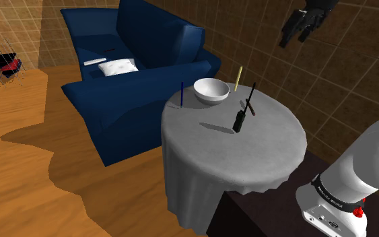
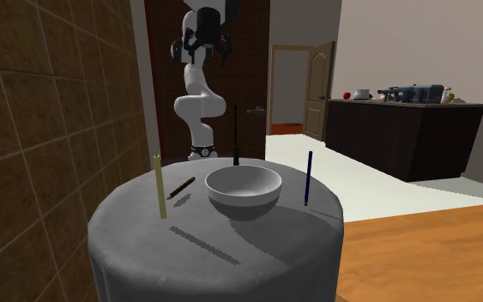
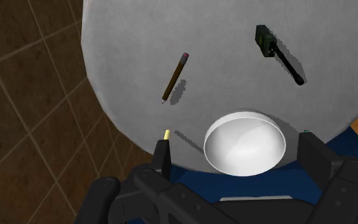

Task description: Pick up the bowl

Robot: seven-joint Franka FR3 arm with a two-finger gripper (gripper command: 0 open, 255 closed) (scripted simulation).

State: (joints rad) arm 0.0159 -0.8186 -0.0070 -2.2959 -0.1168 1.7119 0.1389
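Gripper (image 1: 299, 31), black and opened wide, hung high above the round white bowl (image 1: 211, 90); best descent would straddle its rim.

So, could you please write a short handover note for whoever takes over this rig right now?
Gripper: the all-black two-finger gripper is open, empty, high above the round grey-clothed table.
Bowl: the round white bowl sits upright near the table's edge, between a standing yellow pencil and a standing blue pen.
Done: nothing; bowl untouched.
Left: descend, close on the rim, lift.
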